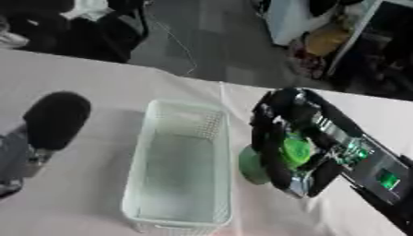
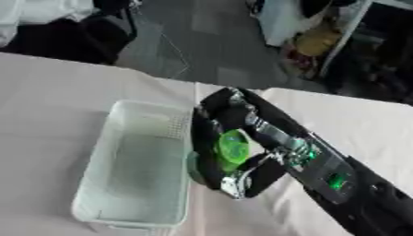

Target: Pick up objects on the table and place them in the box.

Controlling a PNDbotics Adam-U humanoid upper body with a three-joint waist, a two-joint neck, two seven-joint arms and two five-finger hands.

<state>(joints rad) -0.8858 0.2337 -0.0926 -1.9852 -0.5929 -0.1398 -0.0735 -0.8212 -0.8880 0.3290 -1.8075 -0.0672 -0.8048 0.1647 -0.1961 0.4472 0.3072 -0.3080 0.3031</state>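
Beside the box point(image 1: 179, 166), right hand point(image 1: 294, 147) seemingly clasping green object point(image 2: 232, 148), no readable label.

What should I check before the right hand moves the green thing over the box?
1. Grasp: right hand has its fingers curled round the green object: ok.
2. Object clear of the table: cannot tell; its lower part looks close to the cloth.
3. White box interior bare, room to drop: ok.
4. Hand beside the box's right wall, not yet over it: not ok for release.
5. Left arm lies left of the box, out of the path: ok.
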